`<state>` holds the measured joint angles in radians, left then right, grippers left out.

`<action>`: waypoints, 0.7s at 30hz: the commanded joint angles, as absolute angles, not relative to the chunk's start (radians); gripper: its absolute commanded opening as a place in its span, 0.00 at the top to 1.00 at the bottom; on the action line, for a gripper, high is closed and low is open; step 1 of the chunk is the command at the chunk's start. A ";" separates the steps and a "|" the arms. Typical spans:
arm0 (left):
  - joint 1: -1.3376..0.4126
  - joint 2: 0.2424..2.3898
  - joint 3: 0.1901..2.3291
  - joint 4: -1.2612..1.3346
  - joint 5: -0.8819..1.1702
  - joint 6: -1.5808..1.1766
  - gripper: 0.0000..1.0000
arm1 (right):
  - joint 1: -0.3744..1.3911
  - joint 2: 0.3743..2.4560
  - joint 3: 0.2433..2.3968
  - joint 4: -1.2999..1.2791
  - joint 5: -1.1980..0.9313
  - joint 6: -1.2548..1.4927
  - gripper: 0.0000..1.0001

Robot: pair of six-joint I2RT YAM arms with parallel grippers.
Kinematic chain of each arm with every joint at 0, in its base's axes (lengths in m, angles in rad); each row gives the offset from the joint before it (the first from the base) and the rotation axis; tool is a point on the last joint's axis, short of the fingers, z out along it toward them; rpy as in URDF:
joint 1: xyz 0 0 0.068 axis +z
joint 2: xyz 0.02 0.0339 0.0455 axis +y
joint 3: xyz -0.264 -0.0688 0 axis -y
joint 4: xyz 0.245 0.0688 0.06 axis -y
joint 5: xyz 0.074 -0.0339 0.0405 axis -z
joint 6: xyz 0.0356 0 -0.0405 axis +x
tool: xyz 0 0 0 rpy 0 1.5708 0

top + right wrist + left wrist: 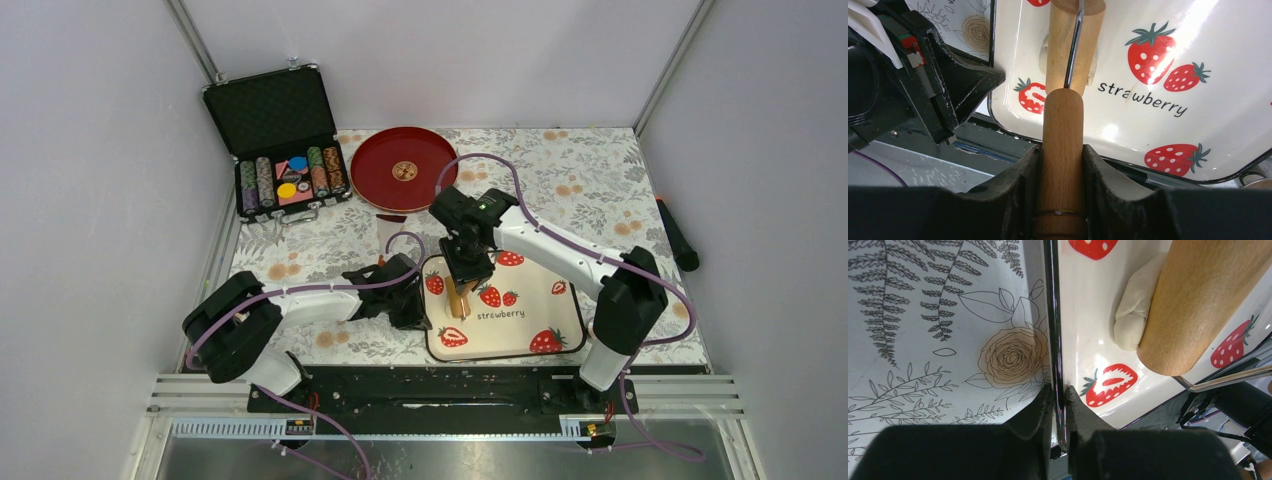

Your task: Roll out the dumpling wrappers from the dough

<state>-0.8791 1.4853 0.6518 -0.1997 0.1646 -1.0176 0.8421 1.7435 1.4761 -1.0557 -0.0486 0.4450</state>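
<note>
Right tool: yours, clamped on the roller handle.
Left tool: pinched shut on the tray rim.
Dough: one lump on the tray, partly hidden under the roller.
Counter: one red plate and one chip case behind the tray.

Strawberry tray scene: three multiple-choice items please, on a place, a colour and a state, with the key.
1. Where does the dough lie? A on the floral cloth; B on the strawberry tray, against the roller; C in the black case.
2. What colour is the round plate? A red; B blue; C green.
3. What are the fingers of the left gripper doing? A standing open over the cloth; B holding the roller; C pinching the tray's rim.
1 B: the lump touches the roller on the tray. 2 A: plainly red. 3 C: both fingers close on the rim.
</note>
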 commanded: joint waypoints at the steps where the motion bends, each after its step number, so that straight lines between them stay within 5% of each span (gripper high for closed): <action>1: -0.890 1.514 0.624 -0.278 0.109 -0.982 1.00 | 0.904 1.900 1.326 -0.898 -0.261 0.519 1.00; 21: -0.889 1.508 0.619 -0.272 0.109 -0.986 1.00 | 0.835 1.905 1.287 -0.949 -0.243 0.465 1.00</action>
<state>-0.8791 1.4853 0.6518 -0.1993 0.1646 -1.0176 0.8265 1.7222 1.4342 -1.0214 -0.0803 0.4545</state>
